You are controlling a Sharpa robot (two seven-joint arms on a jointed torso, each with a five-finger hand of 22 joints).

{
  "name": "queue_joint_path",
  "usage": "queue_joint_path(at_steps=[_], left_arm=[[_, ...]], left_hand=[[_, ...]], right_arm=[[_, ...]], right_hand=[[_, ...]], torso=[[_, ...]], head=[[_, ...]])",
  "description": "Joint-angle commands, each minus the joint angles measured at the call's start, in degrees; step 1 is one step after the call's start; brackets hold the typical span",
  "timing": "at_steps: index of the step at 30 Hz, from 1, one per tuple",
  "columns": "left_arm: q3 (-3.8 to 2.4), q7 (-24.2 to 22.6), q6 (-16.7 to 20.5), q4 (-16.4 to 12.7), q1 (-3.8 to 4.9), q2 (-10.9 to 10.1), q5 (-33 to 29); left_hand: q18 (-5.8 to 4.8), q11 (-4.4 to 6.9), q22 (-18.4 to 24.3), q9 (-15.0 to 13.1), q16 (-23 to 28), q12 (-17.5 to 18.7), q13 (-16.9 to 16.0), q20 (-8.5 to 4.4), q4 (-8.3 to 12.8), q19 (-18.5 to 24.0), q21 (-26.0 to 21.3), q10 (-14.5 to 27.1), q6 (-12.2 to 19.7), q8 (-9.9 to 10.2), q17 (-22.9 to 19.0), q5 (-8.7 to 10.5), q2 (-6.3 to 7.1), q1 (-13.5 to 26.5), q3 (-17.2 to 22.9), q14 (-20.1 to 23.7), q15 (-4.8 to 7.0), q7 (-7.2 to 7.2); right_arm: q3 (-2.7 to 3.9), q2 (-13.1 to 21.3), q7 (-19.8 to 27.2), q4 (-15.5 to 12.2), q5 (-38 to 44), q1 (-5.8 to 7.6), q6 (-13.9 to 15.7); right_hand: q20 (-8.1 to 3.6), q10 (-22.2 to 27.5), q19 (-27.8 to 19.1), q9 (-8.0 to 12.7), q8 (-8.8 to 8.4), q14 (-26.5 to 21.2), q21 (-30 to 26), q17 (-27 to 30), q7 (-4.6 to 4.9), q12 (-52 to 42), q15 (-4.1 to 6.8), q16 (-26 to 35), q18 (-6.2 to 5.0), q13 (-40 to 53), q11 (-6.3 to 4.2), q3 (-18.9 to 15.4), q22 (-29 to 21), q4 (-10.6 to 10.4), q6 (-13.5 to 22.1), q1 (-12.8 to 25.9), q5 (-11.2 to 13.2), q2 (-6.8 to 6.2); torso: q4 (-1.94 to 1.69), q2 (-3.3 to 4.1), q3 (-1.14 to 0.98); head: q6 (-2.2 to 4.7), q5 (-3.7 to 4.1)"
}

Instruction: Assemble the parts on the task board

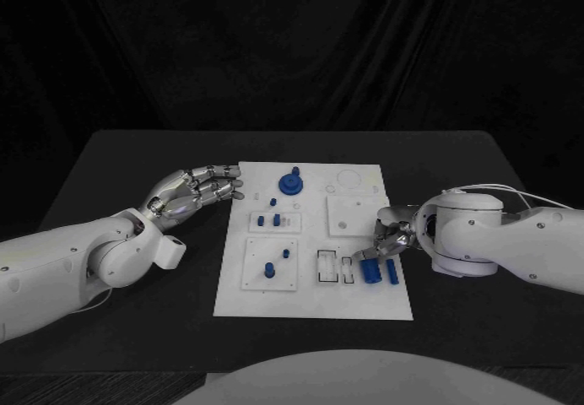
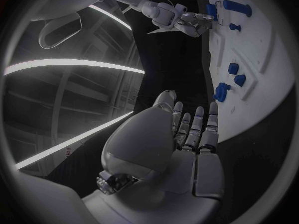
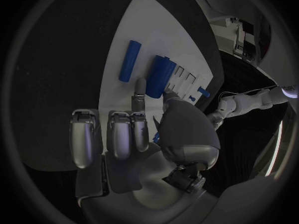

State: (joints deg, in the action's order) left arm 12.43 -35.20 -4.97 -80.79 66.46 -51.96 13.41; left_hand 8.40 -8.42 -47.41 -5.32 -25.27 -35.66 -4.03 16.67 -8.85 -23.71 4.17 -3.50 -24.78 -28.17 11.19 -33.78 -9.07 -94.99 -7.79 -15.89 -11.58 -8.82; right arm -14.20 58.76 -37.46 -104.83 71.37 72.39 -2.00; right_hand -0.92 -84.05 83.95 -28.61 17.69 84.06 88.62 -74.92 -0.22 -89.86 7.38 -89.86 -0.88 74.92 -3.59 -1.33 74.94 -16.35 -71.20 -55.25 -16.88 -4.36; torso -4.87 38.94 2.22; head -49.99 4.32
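Blue plastic cylinders are what the action is about right now. Two of them lie side by side at the lower right of the white rectangular task board (image 1: 314,308), which sits mid-frame on the black bench (image 1: 134,160). The right hand (image 1: 387,239) is down over that corner, and its fingers (image 3: 138,91) reach to the end of the thicker blue cylinder (image 3: 159,76), seemingly touching it. Honestly I can't tell whether it's actually pinched yet or just being nudged; the other fingers are curled in short of it. The thinner blue cylinder (image 3: 129,60) lies just beside, untouched. My guess is it's lining up a pick so the piece can go into the white slotted holder (image 1: 328,265) right next to it.

The left hand (image 1: 197,192) hovers at the board's left edge, upper middle of the frame, fingers loosely curled and spread, holding nothing, probably parked there out of the way. Up near the board's top, a blue round knob part (image 1: 289,181) already stands upright, and small blue pegs (image 1: 276,220) sit in the left-hand blocks.
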Motion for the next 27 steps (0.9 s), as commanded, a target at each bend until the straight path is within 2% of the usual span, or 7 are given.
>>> queue_joint_path(at_steps=[1,10,16,17,18,22,27], left_arm=[[-0.04,-0.5,-0.8,-0.1,-0.1,0.1,-0.4],[-0.05,-0.4,-0.9,-0.1,-0.14,0.1,-0.4],[-0.05,-0.4,-1.0,-0.1,-0.17,0.0,-0.4],[-0.05,-0.4,-1.0,-0.1,-0.17,0.0,-0.4],[-0.05,-0.4,-1.0,-0.1,-0.17,0.0,-0.4],[-0.05,-0.4,-1.0,-0.1,-0.19,0.0,-0.4],[-0.05,-0.4,-1.1,-0.1,-0.21,0.0,-0.4]], left_hand=[[-0.93,-0.39,0.1,0.1,-0.3,-0.1,0.0,-0.09,0.4,-0.4,0.3,0.1,-0.2,0.2,-0.1,-0.19,-0.25,0.1,0.1,-0.1,-0.36,-0.37],[-0.95,-0.41,0.1,0.1,-0.3,0.0,0.0,-0.08,0.4,-0.4,0.3,0.1,-0.2,0.3,-0.1,-0.19,-0.25,0.1,0.1,-0.1,-0.39,-0.41],[-0.97,-0.43,0.1,0.1,-0.3,0.1,0.0,-0.08,0.4,-0.4,0.3,0.1,-0.2,0.3,-0.1,-0.19,-0.26,0.2,0.2,-0.1,-0.42,-0.43],[-0.97,-0.43,0.1,0.1,-0.3,0.1,0.0,-0.08,0.4,-0.4,0.3,0.1,-0.2,0.3,-0.1,-0.19,-0.26,0.2,0.2,-0.1,-0.42,-0.43],[-0.97,-0.43,0.1,0.1,-0.3,0.1,0.0,-0.08,0.4,-0.4,0.3,0.1,-0.2,0.3,-0.1,-0.19,-0.26,0.2,0.2,-0.1,-0.42,-0.43],[-0.97,-0.43,0.1,0.1,-0.3,0.1,0.0,-0.08,0.4,-0.4,0.3,0.1,-0.2,0.3,-0.1,-0.19,-0.26,0.2,0.2,-0.1,-0.42,-0.43],[-0.99,-0.44,0.1,0.1,-0.3,0.1,0.0,-0.08,0.4,-0.4,0.3,0.1,-0.2,0.3,-0.1,-0.19,-0.27,0.2,0.2,-0.1,-0.45,-0.46]], right_arm=[[0.0,-0.3,0.1,0.2,-0.5,-0.41,-0.8],[0.01,-0.8,0.6,0.5,-1.0,-0.89,-0.2],[0.01,-0.9,0.6,0.4,-1.4,-0.96,0.0],[0.01,-0.9,0.6,0.4,-1.5,-0.96,0.0],[0.01,-0.9,0.7,0.4,-1.9,-0.97,0.1],[0.01,-0.8,0.9,0.3,-3.7,-0.98,0.9],[0.01,-0.2,1.1,-0.3,-6.0,-0.98,2.9]], right_hand=[[-0.34,-5.9,5.2,-1.1,-0.18,5.7,-0.5,-14.1,-0.2,-0.1,0.38,0.4,0.36,15.1,-0.44,-0.1,14.4,0.5,0.6,-1.1,-3.5,0.13],[-0.58,-5.9,4.8,-8.0,1.88,5.5,-1.1,-12.7,-1.07,-0.1,0.74,1.1,0.18,15.1,-1.22,1.6,14.1,2.9,2.0,-6.0,-21.6,-0.25],[-0.93,-5.9,4.7,-16.7,5.37,5.3,-1.4,-11.7,-1.44,-0.1,0.83,1.6,0.09,15.1,-1.68,4.6,14.0,3.8,5.7,-7.4,-32.2,-1.61],[-0.93,-5.9,4.7,-16.7,5.37,5.3,-1.4,-11.7,-1.44,-0.1,0.83,1.6,0.09,15.1,-1.68,4.6,14.0,3.8,5.7,-7.4,-32.2,-1.61],[-0.93,-5.9,4.6,-18.9,6.48,5.2,-1.5,-11.5,-1.62,-0.1,1.01,1.7,0.06,15.1,-1.82,5.7,14.0,4.2,6.6,-7.9,-34.7,-1.89],[-1.05,-5.9,4.6,-23.0,8.26,5.2,-1.5,-11.4,-1.82,-0.1,1.16,1.8,0.07,15.1,-2.06,8.6,14.0,4.7,8.2,-8.1,-38.5,-2.43],[-1.11,-5.9,4.5,-25.1,9.03,5.2,-1.7,-11.1,-1.93,-0.1,1.23,1.9,0.01,15.1,-2.17,10.1,13.9,5.0,8.7,-8.0,-39.3,-2.69]], torso=[[-0.01,0.0,0.02],[-0.02,-0.04,0.02],[-0.01,-0.01,0.0],[-0.01,0.0,0.0],[-0.01,0.0,0.01],[-0.03,0.0,0.01],[-0.02,-0.05,0.01]], head=[[-0.01,-0.08],[-0.01,-0.09],[-0.01,-0.18],[-0.01,-0.19],[-0.01,-0.21],[-0.01,-0.3],[-0.01,-0.38]])
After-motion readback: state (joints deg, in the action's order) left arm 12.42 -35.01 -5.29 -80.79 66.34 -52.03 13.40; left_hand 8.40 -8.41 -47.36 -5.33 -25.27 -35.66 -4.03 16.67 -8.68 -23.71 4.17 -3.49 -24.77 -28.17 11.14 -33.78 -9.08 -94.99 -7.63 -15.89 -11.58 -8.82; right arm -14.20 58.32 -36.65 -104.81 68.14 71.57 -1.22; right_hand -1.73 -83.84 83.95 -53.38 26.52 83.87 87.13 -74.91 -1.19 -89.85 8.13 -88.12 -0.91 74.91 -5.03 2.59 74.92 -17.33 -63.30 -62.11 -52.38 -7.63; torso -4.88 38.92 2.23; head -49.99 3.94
